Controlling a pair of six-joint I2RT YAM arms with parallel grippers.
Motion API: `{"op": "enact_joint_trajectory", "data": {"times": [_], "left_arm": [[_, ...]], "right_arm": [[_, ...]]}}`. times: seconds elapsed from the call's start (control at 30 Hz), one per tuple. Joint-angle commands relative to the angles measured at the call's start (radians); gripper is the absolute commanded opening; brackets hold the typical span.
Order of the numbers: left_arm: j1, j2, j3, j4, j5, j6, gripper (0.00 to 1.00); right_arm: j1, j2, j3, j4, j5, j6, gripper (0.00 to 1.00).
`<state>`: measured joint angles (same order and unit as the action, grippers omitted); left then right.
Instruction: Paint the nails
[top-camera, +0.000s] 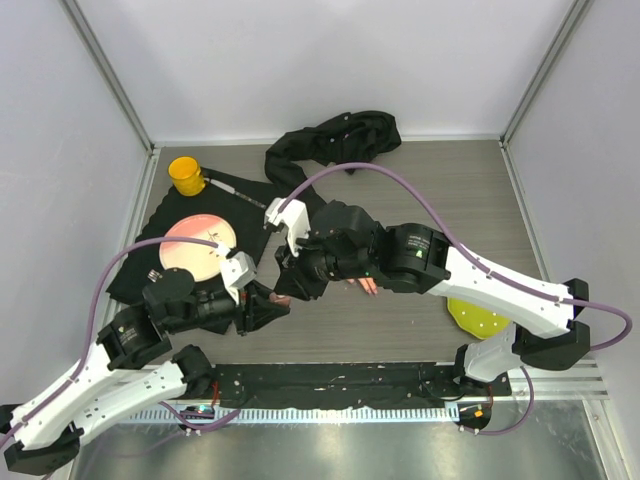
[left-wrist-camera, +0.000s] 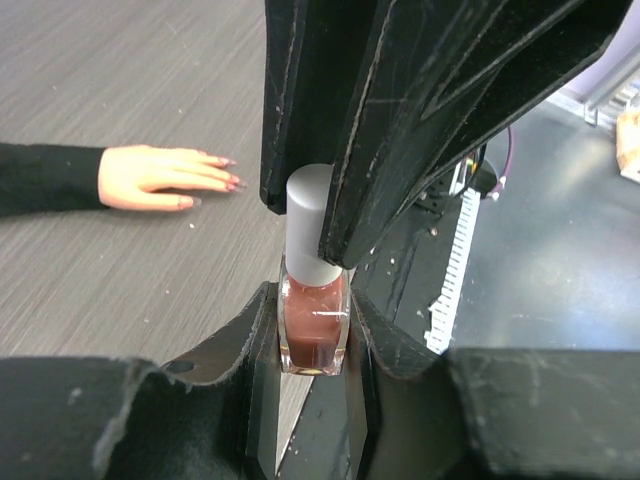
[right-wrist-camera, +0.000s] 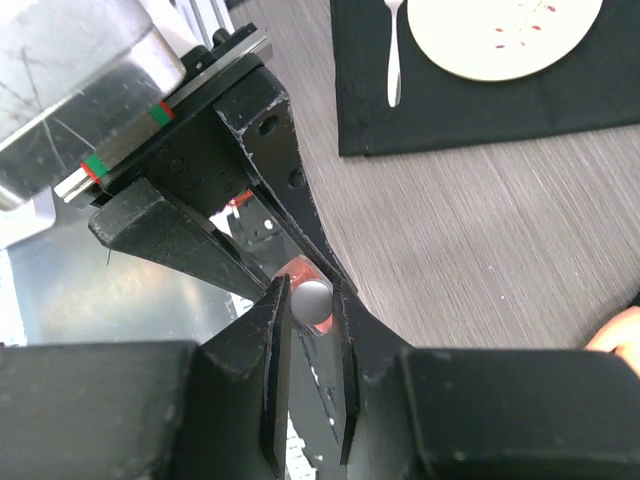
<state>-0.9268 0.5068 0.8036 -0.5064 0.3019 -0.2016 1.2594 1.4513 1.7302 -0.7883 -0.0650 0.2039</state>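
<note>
A small polish bottle (left-wrist-camera: 314, 330) of reddish-brown polish with a white cap (left-wrist-camera: 310, 225) is clamped upright in my left gripper (left-wrist-camera: 313, 300), well above the table. My right gripper (right-wrist-camera: 312, 297) comes from above and is shut on the cap (right-wrist-camera: 313, 298). The two grippers meet at the near centre-left in the top view, left (top-camera: 270, 306) and right (top-camera: 288, 284). The pale mannequin hand (left-wrist-camera: 160, 178) lies flat, palm down, with dark pinkish nails (left-wrist-camera: 232, 183) on its fingertips. In the top view the right arm hides most of the hand (top-camera: 367, 287). Its black sleeve (top-camera: 335, 135) trails to the back.
A black mat (top-camera: 150, 275) at the left holds a pink plate (top-camera: 198, 245). A fork (right-wrist-camera: 393, 50) lies beside the plate (right-wrist-camera: 500, 35) in the right wrist view. A yellow cup (top-camera: 186, 173) stands at the back left. A yellow-green disc (top-camera: 478, 318) lies at the near right.
</note>
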Motion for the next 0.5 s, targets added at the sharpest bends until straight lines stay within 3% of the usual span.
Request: {"op": "enact_joint_trajectory", "data": {"times": [0.0,0.47], "left_arm": [[0.002,0.016,0.011,0.003,0.020,0.008,0.00],[0.003,-0.010,0.006,0.011,-0.003,0.004,0.00]], "right_arm": [[0.006,0.006,0.057,-0.002,-0.056,-0.038,0.01],[0.005,-0.051,0.011,0.058,-0.009,0.029,0.01]]}}
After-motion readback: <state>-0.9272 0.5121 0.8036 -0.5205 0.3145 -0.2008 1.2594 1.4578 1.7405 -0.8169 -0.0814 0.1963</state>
